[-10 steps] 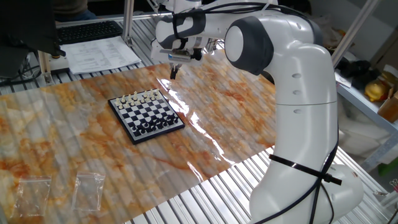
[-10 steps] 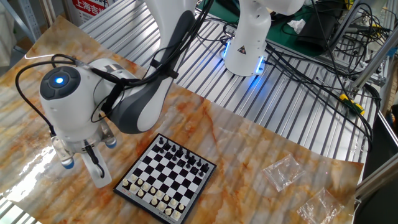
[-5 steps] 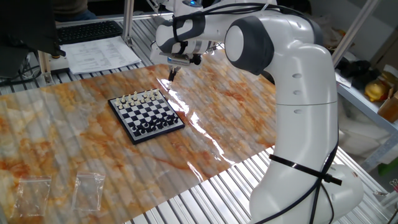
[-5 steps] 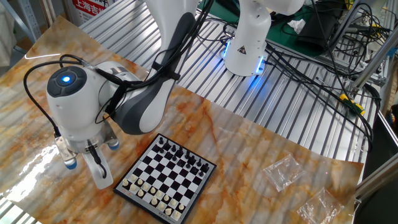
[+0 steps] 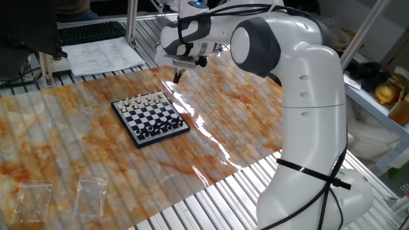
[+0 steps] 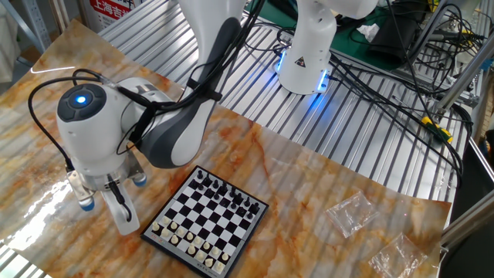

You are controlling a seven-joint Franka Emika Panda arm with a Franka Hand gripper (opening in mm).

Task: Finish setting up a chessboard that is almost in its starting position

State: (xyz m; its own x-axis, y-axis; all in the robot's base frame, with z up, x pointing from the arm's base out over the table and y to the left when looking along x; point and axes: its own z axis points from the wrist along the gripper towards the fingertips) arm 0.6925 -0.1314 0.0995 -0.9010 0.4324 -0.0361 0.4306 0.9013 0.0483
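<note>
One fixed view: chessboard (image 5: pixel 151 119) sits mid-bench (image 5: pixel 77 153), white pcs on far edge, black on near. Gripper (image 5: pixel 178 74) hangs at approx 1 o'clock from board, off it; jaws look pinched together, nothing seen between.

Other fixed view: gripper (image 6: pixel 122 215) at board's 9 o'clock, beside white-pcs corner. Two clear bags (image 6: pixel 349 211) at 3 o'clock.

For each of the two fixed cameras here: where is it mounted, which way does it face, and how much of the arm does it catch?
One fixed view: raised, beside the arm's base, looking across the marbled table at the chessboard; shows most of the white arm and the gripper beyond the board.
The other fixed view: high on the opposite side, looking down toward the base; shows the wrist and gripper beside the chessboard.
Both share the board, the gripper and two plastic bags.
</note>
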